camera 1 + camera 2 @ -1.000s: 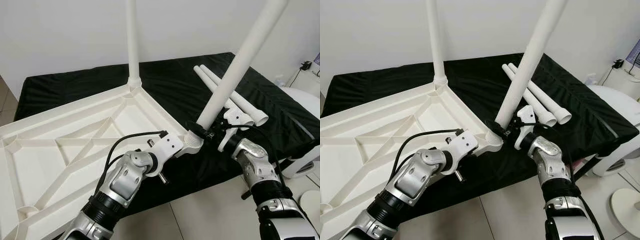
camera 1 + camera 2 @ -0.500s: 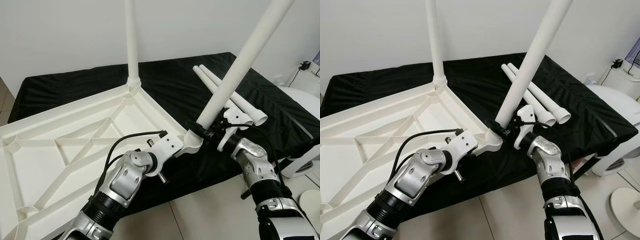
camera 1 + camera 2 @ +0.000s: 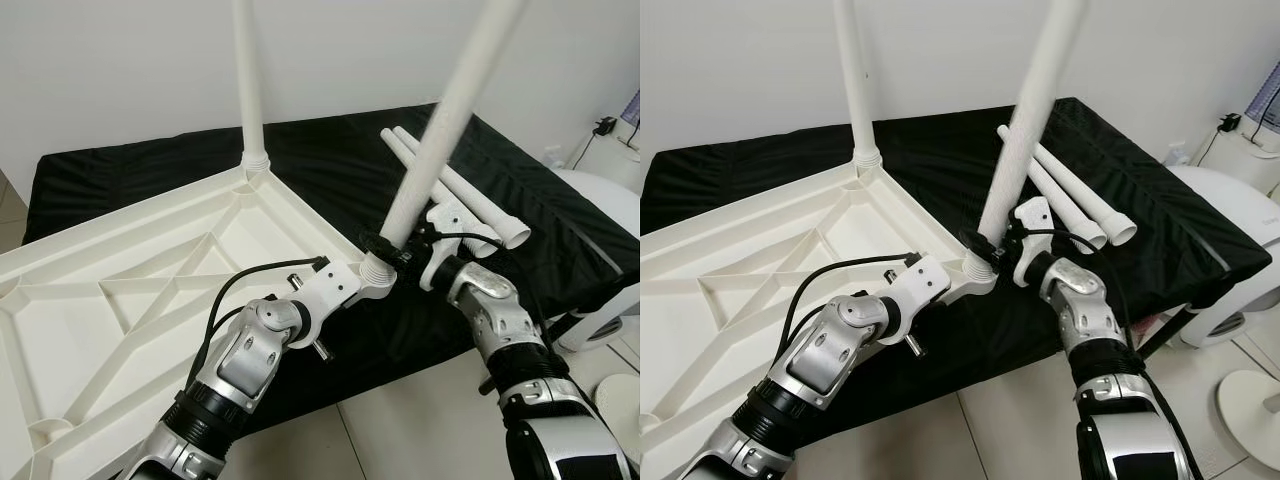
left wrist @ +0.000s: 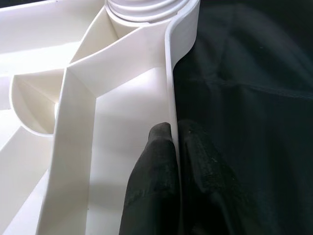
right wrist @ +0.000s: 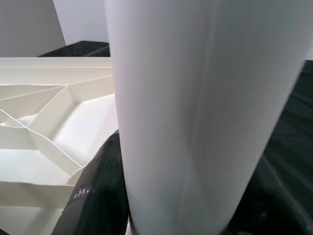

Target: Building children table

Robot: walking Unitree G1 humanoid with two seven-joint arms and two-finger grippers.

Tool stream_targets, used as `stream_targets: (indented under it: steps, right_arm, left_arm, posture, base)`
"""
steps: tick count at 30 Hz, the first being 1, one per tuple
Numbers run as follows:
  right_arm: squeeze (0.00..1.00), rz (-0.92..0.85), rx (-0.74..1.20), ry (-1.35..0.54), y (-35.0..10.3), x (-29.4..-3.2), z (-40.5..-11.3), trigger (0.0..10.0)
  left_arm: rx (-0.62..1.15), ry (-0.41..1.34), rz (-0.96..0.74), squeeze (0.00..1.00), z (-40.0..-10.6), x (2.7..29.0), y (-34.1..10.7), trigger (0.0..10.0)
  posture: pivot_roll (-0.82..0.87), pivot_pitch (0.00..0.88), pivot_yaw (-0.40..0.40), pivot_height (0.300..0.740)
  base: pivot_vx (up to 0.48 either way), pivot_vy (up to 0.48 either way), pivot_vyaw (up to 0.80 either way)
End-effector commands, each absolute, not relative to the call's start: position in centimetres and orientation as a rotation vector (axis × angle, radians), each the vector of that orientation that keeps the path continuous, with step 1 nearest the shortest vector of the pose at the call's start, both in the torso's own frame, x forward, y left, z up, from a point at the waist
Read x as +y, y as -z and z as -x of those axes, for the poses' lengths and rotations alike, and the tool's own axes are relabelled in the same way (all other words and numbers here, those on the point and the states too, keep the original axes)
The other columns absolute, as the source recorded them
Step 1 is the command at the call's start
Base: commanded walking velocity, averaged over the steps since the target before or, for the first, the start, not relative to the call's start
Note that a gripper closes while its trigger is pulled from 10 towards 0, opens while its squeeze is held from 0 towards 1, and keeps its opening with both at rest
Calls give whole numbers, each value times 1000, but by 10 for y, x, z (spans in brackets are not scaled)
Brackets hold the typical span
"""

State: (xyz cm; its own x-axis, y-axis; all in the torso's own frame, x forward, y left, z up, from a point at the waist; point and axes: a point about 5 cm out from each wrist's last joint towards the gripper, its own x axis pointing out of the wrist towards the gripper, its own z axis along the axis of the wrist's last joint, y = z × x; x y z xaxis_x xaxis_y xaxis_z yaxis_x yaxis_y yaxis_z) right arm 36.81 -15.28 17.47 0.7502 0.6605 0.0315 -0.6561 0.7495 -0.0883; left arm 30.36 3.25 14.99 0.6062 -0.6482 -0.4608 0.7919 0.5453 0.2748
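Black cloth (image 3: 330,160) spread over a low platform across the middle of the frame. Plain white wall (image 3: 130,70) along the top. Pale tiled floor (image 3: 400,425) at the lower edge. At right, a white rounded appliance (image 3: 610,195), with a plug and cable (image 3: 603,128) above it on the wall.

I see open black bed (image 3: 330,170) between the upright leg (image 3: 248,90) and the tilted leg (image 3: 440,130). Two loose legs (image 3: 470,200) block the right side; the tray's ribs (image 3: 150,290) clutter the left.
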Motion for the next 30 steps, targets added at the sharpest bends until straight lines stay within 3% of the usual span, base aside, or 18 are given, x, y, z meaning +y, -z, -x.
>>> stream_targets:
  steps: [1, 30]
  right_arm:
    - [0, 38, 114, -621, -140, -165, -365, 10000]
    - [0, 51, 75, -548, -135, -149, -365, 10000]
  left_arm:
    - [223, 822, -505, 0, -305, 29, -168, 10000]
    - [222, 817, -499, 0, -304, 28, -168, 10000]
  posture:
    - [-67, 91, 5, 740]
    - [-66, 91, 0, 740]
  base:
    - [0, 0, 0]
    - [0, 0, 0]
